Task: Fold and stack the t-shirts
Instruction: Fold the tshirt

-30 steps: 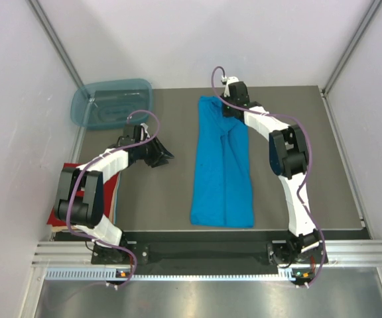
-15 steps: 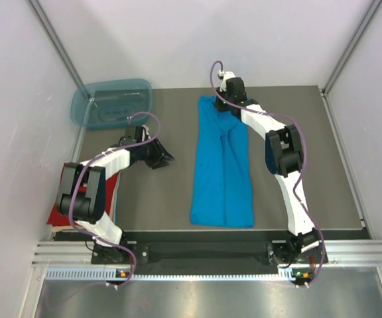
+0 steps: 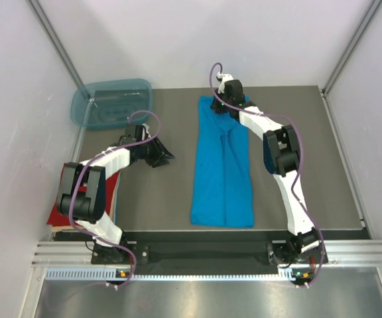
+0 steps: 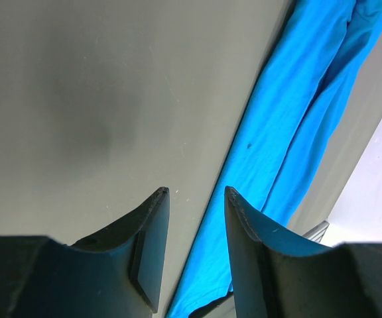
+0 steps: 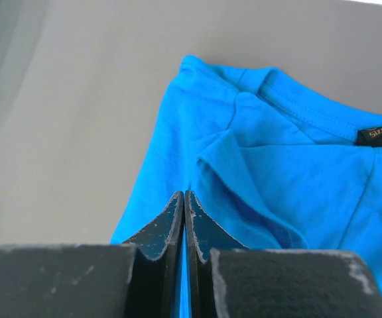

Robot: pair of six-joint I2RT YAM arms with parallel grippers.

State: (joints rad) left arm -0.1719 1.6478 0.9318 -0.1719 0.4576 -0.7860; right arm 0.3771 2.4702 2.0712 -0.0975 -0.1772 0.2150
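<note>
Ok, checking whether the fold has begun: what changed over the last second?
The right gripper slid a little leftward along the collar end of the turquoise t-shirt, jaws shut; whether they pinch cloth is unclear. The shirt, the red t-shirt and the open left gripper stayed put.

One turquoise t-shirt (image 3: 222, 173), one red t-shirt (image 3: 58, 215) and one plastic tub (image 3: 111, 103).

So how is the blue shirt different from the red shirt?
The blue shirt is bright turquoise, but the red shirt is plain red. The blue shirt lies in a long strip in the middle of the table. The red shirt sits at the near left edge, partly hidden under the left arm. Both lie flat.
</note>
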